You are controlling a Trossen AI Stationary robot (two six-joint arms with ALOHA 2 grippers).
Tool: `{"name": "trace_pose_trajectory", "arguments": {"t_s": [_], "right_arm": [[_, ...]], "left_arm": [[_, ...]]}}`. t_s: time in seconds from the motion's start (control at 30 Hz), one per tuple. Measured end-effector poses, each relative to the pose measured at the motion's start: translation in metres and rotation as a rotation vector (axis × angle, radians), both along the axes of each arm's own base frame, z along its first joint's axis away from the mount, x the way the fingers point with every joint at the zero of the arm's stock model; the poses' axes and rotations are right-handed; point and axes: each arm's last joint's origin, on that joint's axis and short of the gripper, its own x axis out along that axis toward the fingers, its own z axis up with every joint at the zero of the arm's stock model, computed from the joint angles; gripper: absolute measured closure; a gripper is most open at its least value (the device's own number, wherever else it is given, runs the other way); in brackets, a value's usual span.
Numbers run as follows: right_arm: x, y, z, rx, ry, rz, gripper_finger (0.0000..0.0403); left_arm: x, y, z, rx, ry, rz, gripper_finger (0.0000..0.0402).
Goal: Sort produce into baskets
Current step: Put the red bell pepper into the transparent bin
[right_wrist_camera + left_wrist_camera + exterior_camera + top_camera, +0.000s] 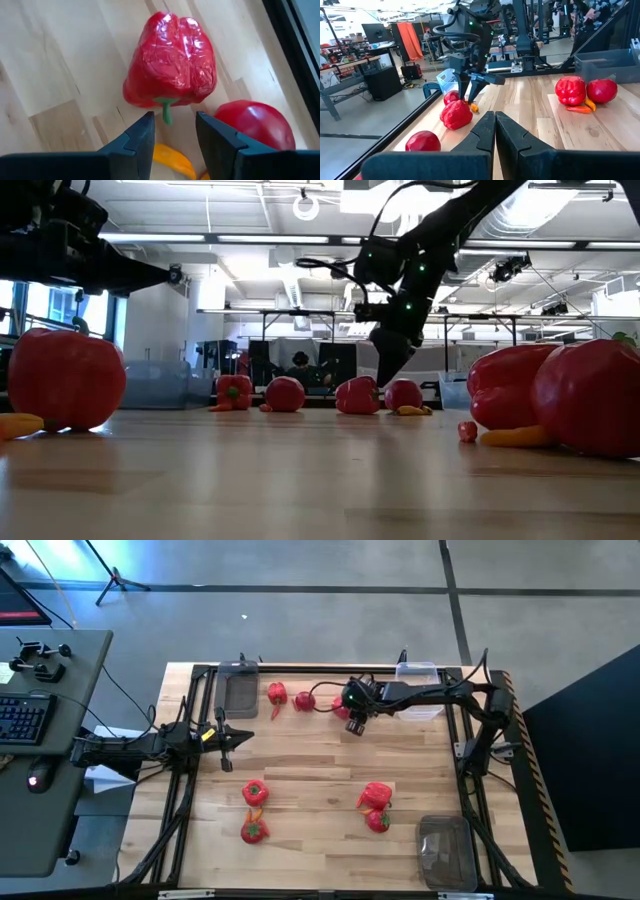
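Produce lies scattered over the wooden table (330,765), and the right gripper (174,131) hangs directly over one cluster of it at the far side, fingers pointing down and parted, with nothing between them. Just ahead of its fingertips lies a wrinkled red pepper (171,62), its green stem pointing back into the gap between the fingers without touching either. Beside one finger sits a smooth red tomato (255,125), and under the fingers lies a small orange piece (170,159). Close behind this gripper, toward its own arm, stands a clear basket (420,690) at the table's far edge. Farther off along that far edge rest another tomato (304,701) and a second pepper (276,694), with a dark grey basket (240,690) beyond them. Well apart, toward the near edge, lie a red pair (375,805) and, beyond it in the near corner, a third basket (446,850). Two more red pieces (254,808) lie across the table from that pair.

The left gripper (495,120) hovers over the table's left side with its fingers pressed together and empty, well apart from every piece.
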Motion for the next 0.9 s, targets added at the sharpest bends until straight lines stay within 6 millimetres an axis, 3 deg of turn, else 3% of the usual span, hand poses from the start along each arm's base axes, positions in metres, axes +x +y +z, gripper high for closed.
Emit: {"name": "trace_pose_trajectory", "arguments": {"t_s": [0.37,0.7,0.9], "right_arm": [[-0.004,-0.013,-0.001,0.109,-0.055,0.020,0.0267],[0.000,-0.015,-0.021,0.139,-0.013,0.010,0.0270],[0.000,-0.016,-0.020,0.092,-0.006,-0.010,0.0310]], "left_arm": [[0.000,0.000,0.000,0.000,0.003,0.000,0.0402],[0.000,0.000,0.000,0.000,0.005,0.000,0.0401],[0.000,0.000,-0.001,0.000,0.006,-0.001,0.0401]]}}
